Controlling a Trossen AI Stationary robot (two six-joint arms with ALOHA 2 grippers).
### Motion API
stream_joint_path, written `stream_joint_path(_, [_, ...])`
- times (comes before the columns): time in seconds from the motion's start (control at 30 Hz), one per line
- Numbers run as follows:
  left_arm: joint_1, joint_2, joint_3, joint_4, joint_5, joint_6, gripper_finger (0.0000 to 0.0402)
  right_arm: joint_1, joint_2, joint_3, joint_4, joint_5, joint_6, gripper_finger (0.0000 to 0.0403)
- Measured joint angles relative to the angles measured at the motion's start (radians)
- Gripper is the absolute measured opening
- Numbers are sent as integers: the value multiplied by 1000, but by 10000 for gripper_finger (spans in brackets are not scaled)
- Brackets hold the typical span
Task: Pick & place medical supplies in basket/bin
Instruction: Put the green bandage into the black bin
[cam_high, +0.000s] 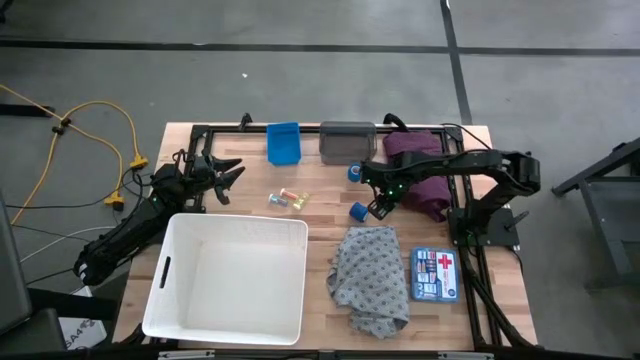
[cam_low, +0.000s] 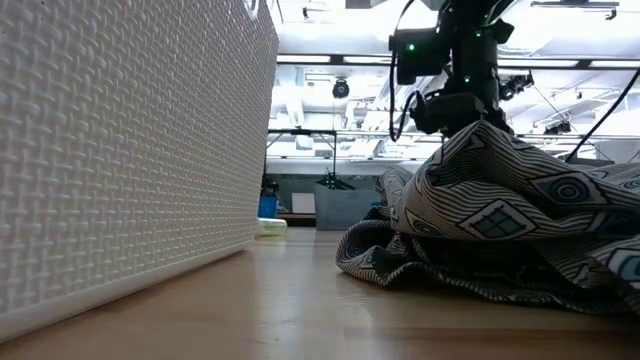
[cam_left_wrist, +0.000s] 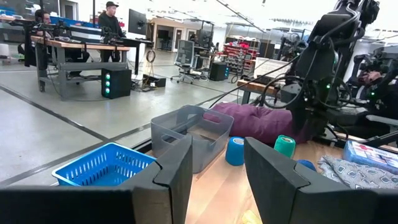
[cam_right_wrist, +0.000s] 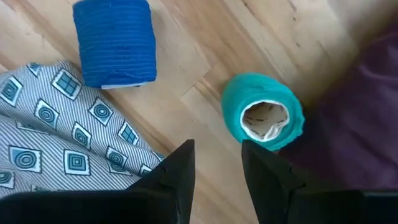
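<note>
Two hands are in view, both empty. Right hand hangs over the table above the green tape roll, fingers narrowly parted, beside the maroon cloth and blue tape roll. Left hand waits spread open behind the basket. Grey patterned cloth lies right of the basket.

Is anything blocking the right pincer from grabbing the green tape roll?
Nothing visible does. The right pincer hovers open just above the green tape roll, with only bare wood table between them. The blue tape roll and the grey patterned cloth lie off to one side, the maroon cloth to the other.
</note>
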Motion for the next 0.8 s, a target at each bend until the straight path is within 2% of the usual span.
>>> stream_joint_path(0.2, [0,0,0,0,0,0,136,0,0,0,0,47,5,120])
stream_joint_path(0.8, [0,0,0,0,0,0,136,3,0,-26,24,76,-1,120])
